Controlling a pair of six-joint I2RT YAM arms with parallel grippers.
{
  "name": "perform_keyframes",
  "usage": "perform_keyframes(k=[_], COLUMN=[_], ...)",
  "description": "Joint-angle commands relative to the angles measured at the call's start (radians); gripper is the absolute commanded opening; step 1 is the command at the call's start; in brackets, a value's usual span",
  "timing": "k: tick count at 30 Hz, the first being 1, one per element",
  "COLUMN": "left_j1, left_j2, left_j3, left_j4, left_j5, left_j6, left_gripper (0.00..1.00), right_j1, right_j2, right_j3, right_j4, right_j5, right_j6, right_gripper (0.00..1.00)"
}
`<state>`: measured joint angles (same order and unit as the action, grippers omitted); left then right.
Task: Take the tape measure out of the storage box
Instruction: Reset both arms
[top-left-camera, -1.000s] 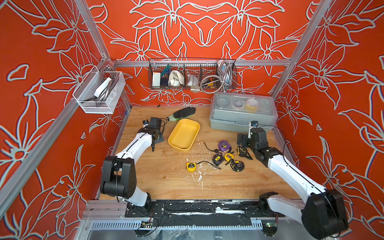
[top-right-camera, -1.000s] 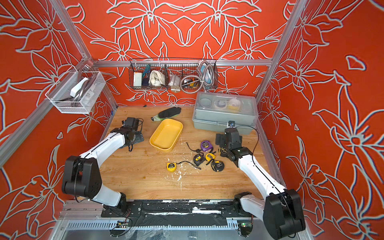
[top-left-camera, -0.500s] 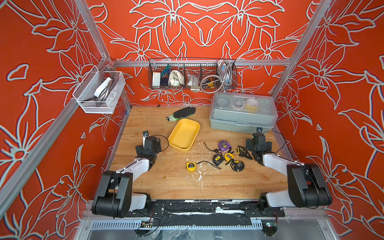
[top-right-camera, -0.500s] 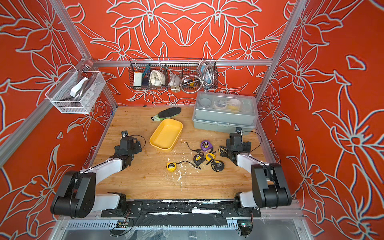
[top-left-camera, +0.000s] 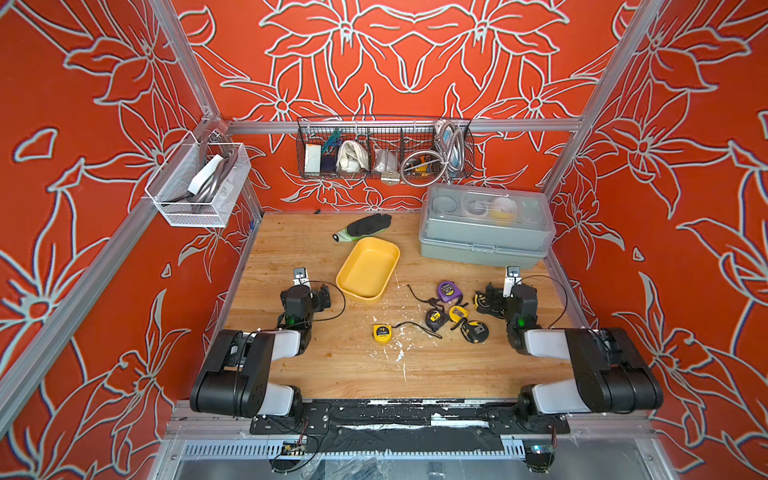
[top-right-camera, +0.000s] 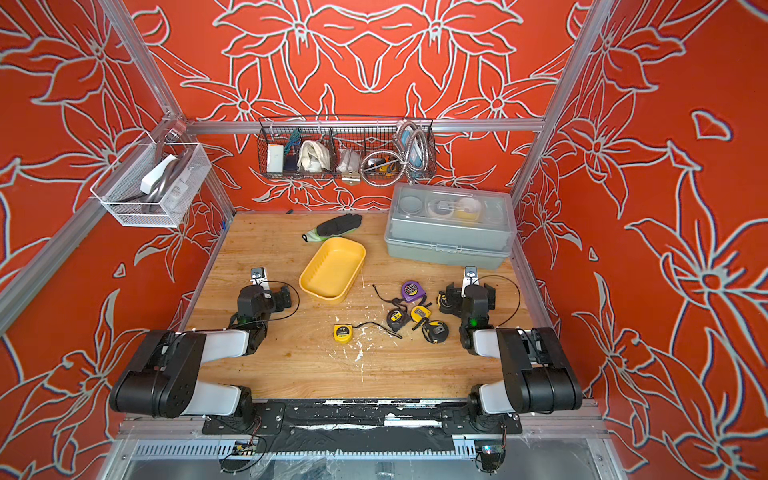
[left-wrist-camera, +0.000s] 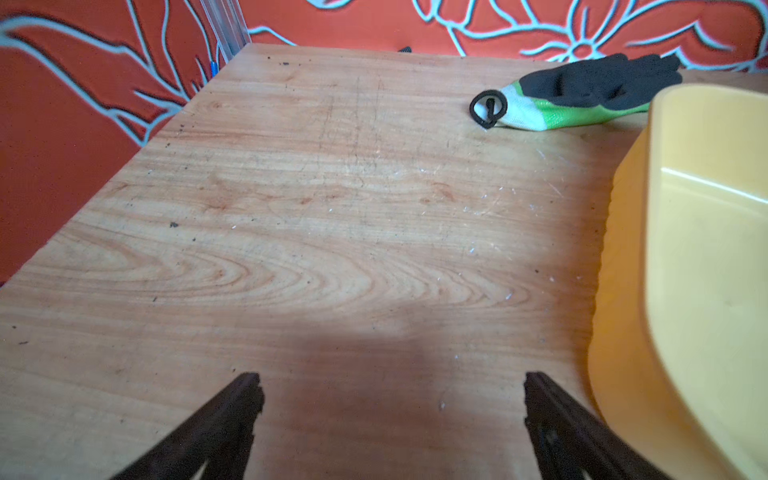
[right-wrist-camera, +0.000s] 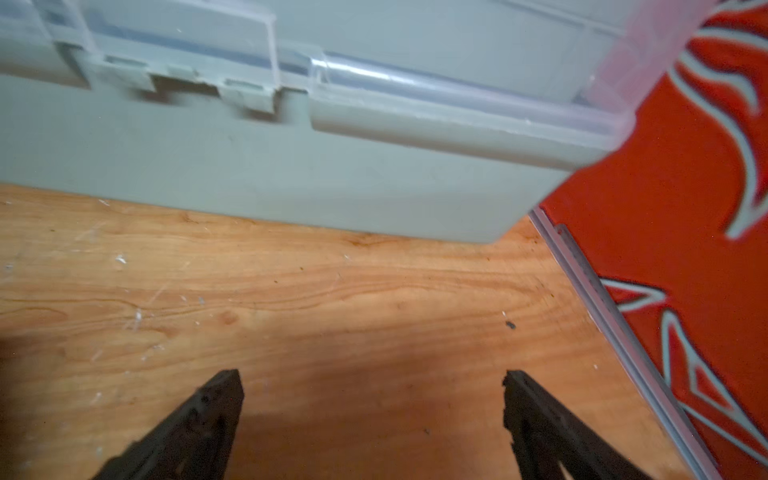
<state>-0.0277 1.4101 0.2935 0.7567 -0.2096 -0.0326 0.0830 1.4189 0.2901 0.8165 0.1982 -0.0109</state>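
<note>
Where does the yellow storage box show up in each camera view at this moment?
Top view: storage box mid-table, with the glove just behind it.
Top view: same spot, glove behind it.
Left wrist: large at the frame's edge, glove beyond it.
Right wrist: not in it; only the grey case shows.
Shared landmark: the glove.

Drawn back toward 6 o'clock since a second ago: left claw (left-wrist-camera: 390, 388) and right claw (right-wrist-camera: 372, 386), arms now folded low over the table (top-left-camera: 345, 365).
</note>
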Motion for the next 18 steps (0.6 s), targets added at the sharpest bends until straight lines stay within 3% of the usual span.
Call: perform_keyframes(k=[1, 18], left_j1=[0.005, 0.002], left_j2=[-0.001, 0.001], left_j3=[0.0, 0.001], left_j4=[0.05, 0.049], left_j5=[0.02, 0.016], left_j6=[0.015, 0.016], left_gripper=[1.0, 1.0], right_j1=[-0.016, -0.019], right_j2=[0.008, -0.009], right_j3=[0.015, 0.026], right_j4=[0.037, -0.012], right_j5=[-0.069, -0.071], right_j6=[-0.018, -0.015], right_gripper=[1.0, 1.0])
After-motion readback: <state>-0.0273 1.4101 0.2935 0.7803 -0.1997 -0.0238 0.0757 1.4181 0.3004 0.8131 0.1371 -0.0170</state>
